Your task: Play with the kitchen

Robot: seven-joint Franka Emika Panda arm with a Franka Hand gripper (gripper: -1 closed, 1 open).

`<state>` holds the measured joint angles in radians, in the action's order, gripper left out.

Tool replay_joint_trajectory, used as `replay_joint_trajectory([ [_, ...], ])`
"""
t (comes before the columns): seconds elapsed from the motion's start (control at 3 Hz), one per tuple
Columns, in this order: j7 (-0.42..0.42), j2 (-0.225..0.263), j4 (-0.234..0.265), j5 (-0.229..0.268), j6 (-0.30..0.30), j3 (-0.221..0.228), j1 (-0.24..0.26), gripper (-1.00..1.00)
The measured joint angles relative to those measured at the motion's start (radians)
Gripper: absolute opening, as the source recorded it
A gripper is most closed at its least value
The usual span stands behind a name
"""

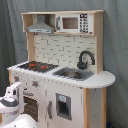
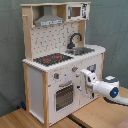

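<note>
The kitchen (image 1: 60, 85) (image 2: 50, 75) is a tall white and light-wood toy. It has a grey hood (image 2: 49, 20), a black faucet (image 2: 75, 39) over the sink (image 2: 83, 50), and a red-ringed hob (image 2: 52, 59). A windowed oven door (image 2: 64, 96) is shut on its front. In the second exterior view my gripper (image 2: 82, 80) reaches in from the right. It is close against the kitchen's front, just right of the oven door's top and below the knobs (image 2: 74, 69). In the first exterior view my white arm (image 1: 12, 99) stands before the oven at the lower left.
A toy microwave (image 1: 75, 23) sits in the top shelf. A rounded counter end (image 1: 102, 79) juts out beside the sink. The kitchen stands on a wooden tabletop (image 2: 95, 112) in front of a grey curtain (image 2: 10, 50).
</note>
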<state>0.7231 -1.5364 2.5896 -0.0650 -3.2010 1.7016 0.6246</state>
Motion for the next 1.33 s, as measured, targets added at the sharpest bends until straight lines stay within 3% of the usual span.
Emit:
replay_joint_trajectory([
  [0.33, 0.043, -0.001, -0.058, 0.0, 0.011, 0.035, 0.066, 1.0],
  [1.0, 0.046, -0.004, -0.178, 0.013, 0.095, 0.025, 0.184, 1.0],
  [1.33, 0.046, -0.004, -0.178, 0.013, 0.095, 0.025, 0.184, -1.0],
])
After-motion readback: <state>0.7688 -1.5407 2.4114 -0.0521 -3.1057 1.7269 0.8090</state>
